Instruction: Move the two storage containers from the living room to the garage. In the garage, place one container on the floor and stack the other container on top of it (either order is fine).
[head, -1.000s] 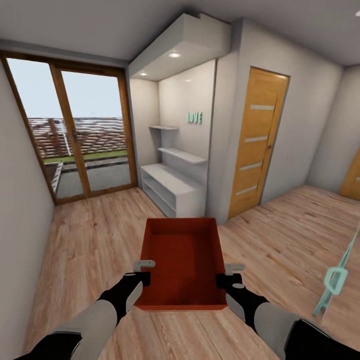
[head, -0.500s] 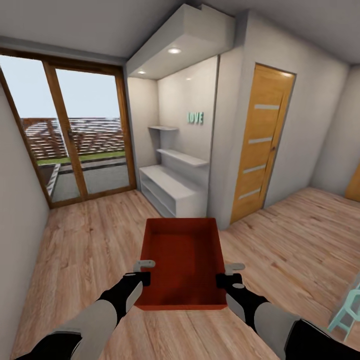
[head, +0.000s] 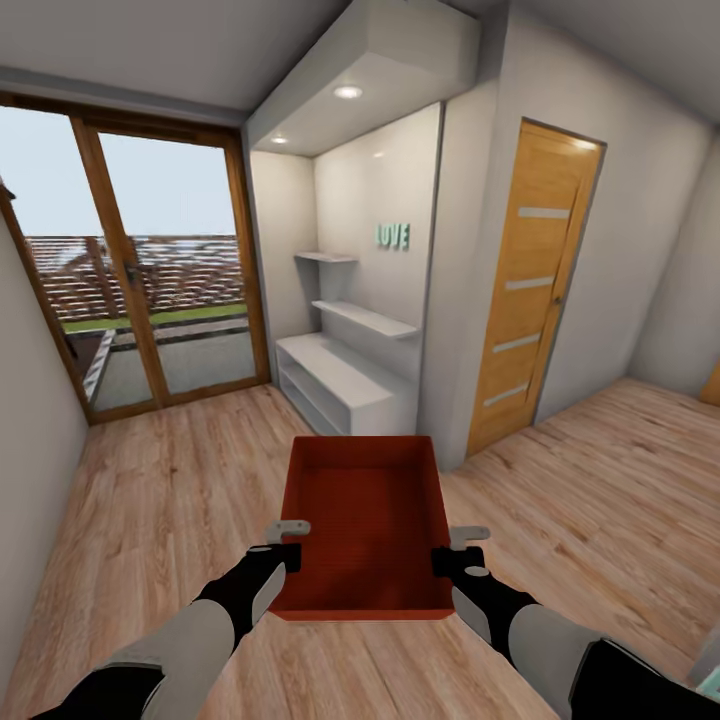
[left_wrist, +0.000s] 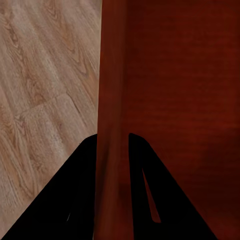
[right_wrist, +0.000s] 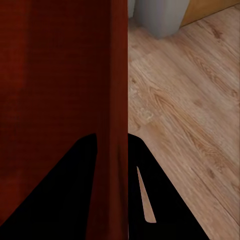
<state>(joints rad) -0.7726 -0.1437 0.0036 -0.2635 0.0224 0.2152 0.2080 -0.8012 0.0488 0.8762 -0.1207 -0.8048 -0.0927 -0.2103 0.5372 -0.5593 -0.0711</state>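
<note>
**Bin carried in both grippers over the plank floor**

The orange-red bin (head: 365, 525) is up off the ground, held out in front of the robot between its two arms, open top facing up, nothing inside. The left gripper (head: 288, 543) pinches the bin's left wall; in the left wrist view its two dark fingers (left_wrist: 82, 180) sit one on each side of that thin wall (left_wrist: 112, 100). The right gripper (head: 455, 550) does the same on the right wall, fingers (right_wrist: 82, 175) clamped either side of it. Beneath the bin lies light wood floor (head: 170, 480). Ahead stands a white shelf unit (head: 340, 375) in an alcove, with green "LOVE" letters (head: 391, 236) above it. Glass doors (head: 150, 270) are at left, a wooden door (head: 530, 290) at right.
</note>
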